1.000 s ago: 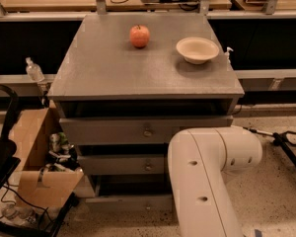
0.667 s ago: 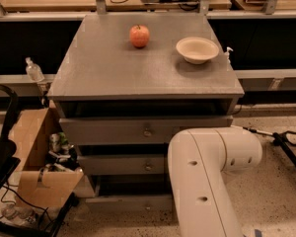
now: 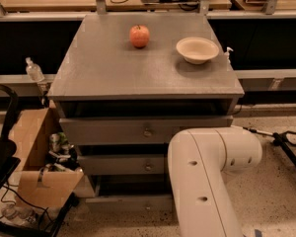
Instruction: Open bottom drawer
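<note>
**Desk:** How far along is the job?

**Operator:** Barely begun, by my reading. The bottom drawer (image 3: pixel 128 202), at six o'clock beneath the two taller drawers (image 3: pixel 113 131), looks shut. My robot's white arm (image 3: pixel 207 181) fills five o'clock. The gripper is out of sight, so I cannot tell its state. An apple (image 3: pixel 139 36) and a bowl (image 3: pixel 197 49) sit on the cabinet (image 3: pixel 113 73). Reaching the drawer and pulling it open are both left to do.

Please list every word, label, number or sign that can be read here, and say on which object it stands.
No text can be read.
The bottom drawer, apple, bowl and white arm show none; anything on the bottle is too blurred.
The gripper is out of view.
</note>
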